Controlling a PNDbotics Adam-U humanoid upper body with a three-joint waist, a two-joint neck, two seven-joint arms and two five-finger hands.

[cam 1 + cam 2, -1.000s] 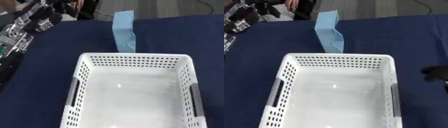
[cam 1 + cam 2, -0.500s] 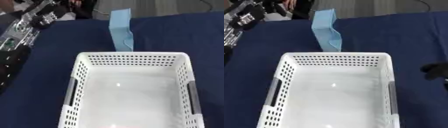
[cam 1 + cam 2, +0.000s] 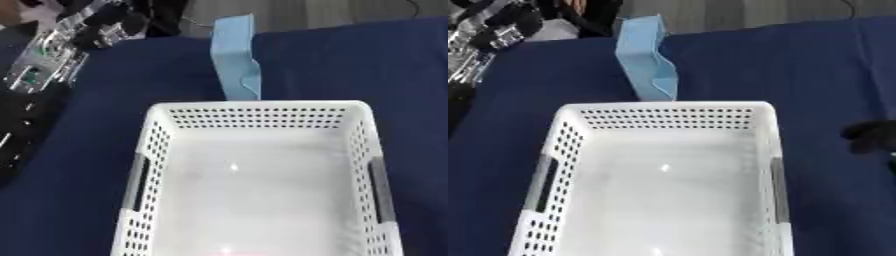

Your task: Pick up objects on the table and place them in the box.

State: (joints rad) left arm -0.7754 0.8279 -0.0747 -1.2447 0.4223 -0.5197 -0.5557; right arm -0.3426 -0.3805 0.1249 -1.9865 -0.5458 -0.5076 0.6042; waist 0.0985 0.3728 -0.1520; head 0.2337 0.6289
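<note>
A white perforated box [image 3: 262,116] with dark side handles fills the middle of the table and holds nothing. A light blue, bent flat object [image 3: 234,60] stands upright just behind the box's far wall. My left arm comes in from the upper left, silver and black. Its hand [image 3: 109,22] hangs over the far left of the table, left of the blue object and apart from it. My right hand [image 3: 874,137] shows as a dark shape at the right edge, beside the box and low over the cloth.
A dark blue cloth [image 3: 798,60] covers the table. Its far edge runs along the top, with grey floor beyond. Dark shapes stand past the far left corner. Bare cloth lies right of the blue object and left of the box.
My left hand has moved up toward the far edge and a little right. The whole picture has shifted slightly. The blue object, box and right hand have stayed put.
</note>
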